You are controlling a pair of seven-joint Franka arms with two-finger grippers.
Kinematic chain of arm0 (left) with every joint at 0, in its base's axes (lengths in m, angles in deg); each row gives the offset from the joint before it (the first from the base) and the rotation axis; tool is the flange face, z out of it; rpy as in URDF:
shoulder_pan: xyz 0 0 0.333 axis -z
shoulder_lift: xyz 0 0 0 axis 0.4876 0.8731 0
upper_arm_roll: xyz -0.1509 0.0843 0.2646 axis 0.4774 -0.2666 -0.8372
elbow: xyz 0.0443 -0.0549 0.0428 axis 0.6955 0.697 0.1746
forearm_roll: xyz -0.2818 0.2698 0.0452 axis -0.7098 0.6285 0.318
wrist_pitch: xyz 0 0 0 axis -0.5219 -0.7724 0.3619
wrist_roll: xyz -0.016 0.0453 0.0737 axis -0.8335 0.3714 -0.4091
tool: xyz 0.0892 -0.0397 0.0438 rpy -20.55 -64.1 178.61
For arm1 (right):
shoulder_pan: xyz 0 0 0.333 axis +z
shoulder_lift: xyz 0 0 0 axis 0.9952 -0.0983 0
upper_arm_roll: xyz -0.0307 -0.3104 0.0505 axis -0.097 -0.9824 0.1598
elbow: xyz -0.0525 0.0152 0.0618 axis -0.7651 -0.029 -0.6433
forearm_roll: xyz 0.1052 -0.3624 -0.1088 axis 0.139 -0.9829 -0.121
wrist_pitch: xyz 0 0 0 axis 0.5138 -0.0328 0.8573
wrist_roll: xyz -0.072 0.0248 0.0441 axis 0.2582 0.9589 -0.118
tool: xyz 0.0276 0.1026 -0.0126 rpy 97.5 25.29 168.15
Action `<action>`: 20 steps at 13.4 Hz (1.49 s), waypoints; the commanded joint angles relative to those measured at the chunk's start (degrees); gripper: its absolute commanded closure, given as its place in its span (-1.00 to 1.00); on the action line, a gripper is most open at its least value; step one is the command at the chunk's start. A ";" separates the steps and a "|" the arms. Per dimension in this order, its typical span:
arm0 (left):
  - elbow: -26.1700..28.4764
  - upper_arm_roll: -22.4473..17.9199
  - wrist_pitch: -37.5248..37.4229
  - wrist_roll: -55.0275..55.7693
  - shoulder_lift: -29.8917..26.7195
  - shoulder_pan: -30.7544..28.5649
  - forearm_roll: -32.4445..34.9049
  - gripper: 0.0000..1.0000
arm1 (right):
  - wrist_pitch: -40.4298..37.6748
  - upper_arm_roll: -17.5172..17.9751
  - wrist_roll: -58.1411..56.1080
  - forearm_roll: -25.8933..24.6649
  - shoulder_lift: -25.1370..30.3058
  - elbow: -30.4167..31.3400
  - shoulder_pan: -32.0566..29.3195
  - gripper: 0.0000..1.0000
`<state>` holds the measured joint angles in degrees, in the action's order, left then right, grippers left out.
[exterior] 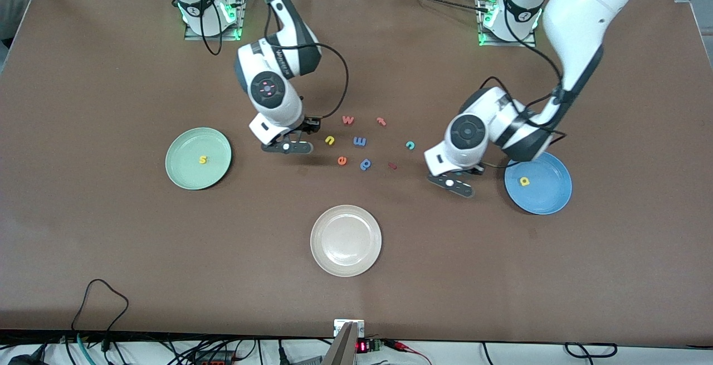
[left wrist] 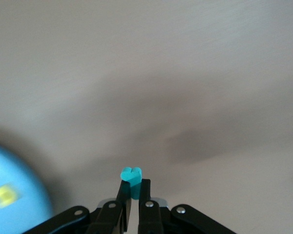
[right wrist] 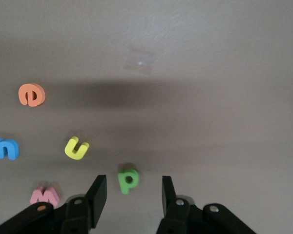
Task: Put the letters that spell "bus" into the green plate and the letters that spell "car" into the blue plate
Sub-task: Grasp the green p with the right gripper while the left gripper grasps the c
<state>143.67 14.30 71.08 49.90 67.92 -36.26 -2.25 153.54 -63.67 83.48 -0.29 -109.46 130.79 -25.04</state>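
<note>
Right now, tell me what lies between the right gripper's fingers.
The green letter lies on the table between the open right gripper's fingers, in the right wrist view.

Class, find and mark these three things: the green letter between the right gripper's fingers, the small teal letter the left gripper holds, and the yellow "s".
green letter (right wrist: 128, 180), right wrist view, its round body.
teal letter (left wrist: 131, 174), left wrist view, its top face.
yellow "s" (exterior: 203, 159), front view, its middle.
</note>
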 commanded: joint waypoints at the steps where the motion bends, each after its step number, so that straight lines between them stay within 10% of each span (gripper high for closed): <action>1: 0.94 0.75 -3.66 -9.09 -2.33 -8.36 1.28 0.89 | 3.73 -0.81 4.46 0.91 -3.68 0.03 3.51 -0.08; 3: 1.55 0.66 -3.94 -12.81 -2.34 -13.03 1.28 0.84 | 4.09 -0.81 4.83 0.91 -4.74 0.03 3.61 -0.08; 4: 1.73 0.57 -3.85 -12.73 -1.90 -13.74 1.28 0.42 | 4.09 -0.81 4.83 1.00 -5.00 0.03 3.61 -0.08; 5: 1.73 0.66 -3.85 -12.73 -1.81 -14.71 1.28 -0.64 | 4.09 -0.81 4.91 0.91 -5.18 0.12 3.70 -0.08; 6: 1.82 1.01 -4.37 -12.73 -2.16 -14.54 1.19 -1.00 | 4.09 -0.81 5.00 0.91 -5.27 0.29 3.78 -0.06; 13: 2.34 18.66 -5.61 14.12 2.13 -12.62 -0.04 -1.00 | 4.09 -0.64 5.09 1.52 -5.88 1.61 5.37 0.02; 20: 4.89 16.23 9.59 27.35 7.24 -1.64 0.93 -0.39 | 4.00 -0.29 5.00 1.70 -6.76 1.79 5.63 0.25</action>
<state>148.71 32.36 79.08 76.51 74.14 -40.68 -2.38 157.33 -63.80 88.07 0.50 -115.55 132.13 -20.08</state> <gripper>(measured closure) 0.256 0.551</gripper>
